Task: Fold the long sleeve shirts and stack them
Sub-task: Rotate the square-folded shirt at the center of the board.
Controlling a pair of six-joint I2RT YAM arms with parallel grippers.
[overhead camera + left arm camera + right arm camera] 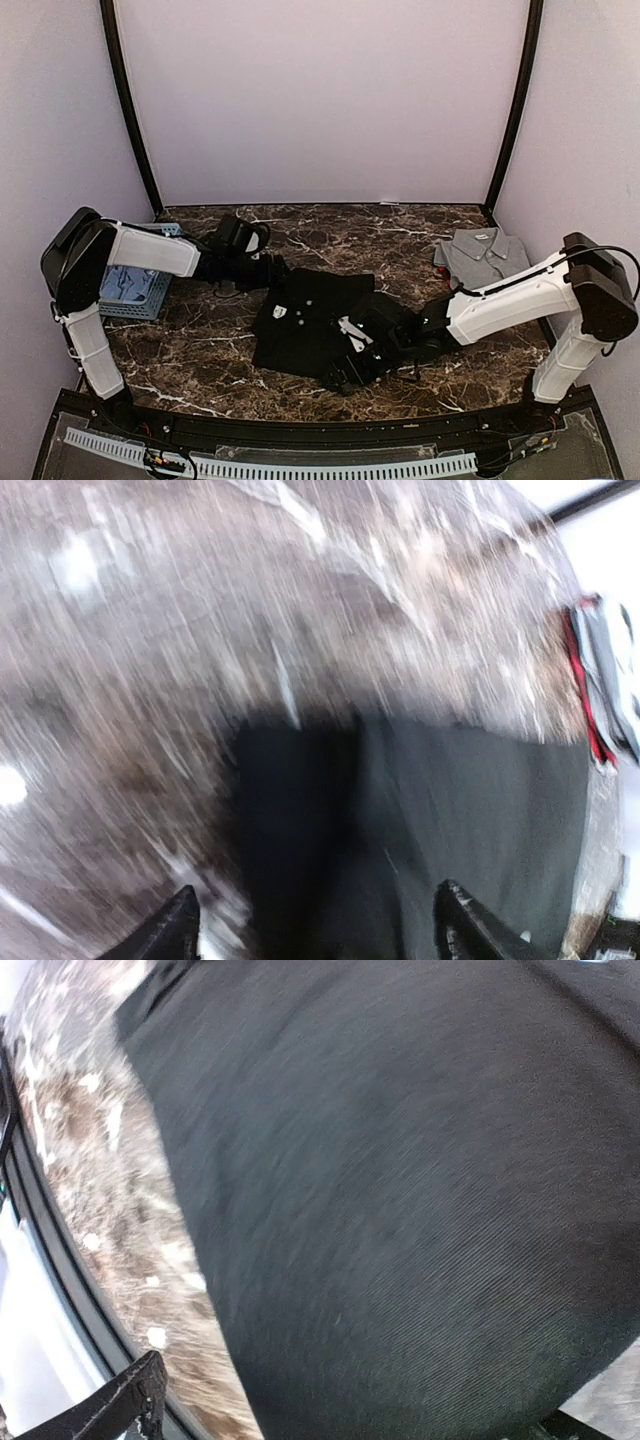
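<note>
On the dark marbled table (200, 350), mid-field, we find the black shirt (310, 320) lying spread and partly folded. A small pale mark sits on its chest, too small for us to read. No other lettering is legible in any view, and both wrist views are blurred.

The left arm reaches in from its base across the left half of the table. The left gripper (318, 920) hovers at the far-left edge of the black shirt, and its fingers (180, 925) stand well apart with nothing clamped between them.

The right arm stretches low from the right side. The right gripper (345, 372) is over the near edge of the same shirt, and its wrist view is filled with black cloth. Its jaws are spread wide, and we see no cloth pinched between them.

The grey shirt (485, 255) lies folded at the far right, well apart from the black one. The red-edged shirt (585, 680) shows only as a strip at its side.

The light-blue basket (135, 295) stands at the left edge, partly hidden by the left arm. We cannot make out its contents.
</note>
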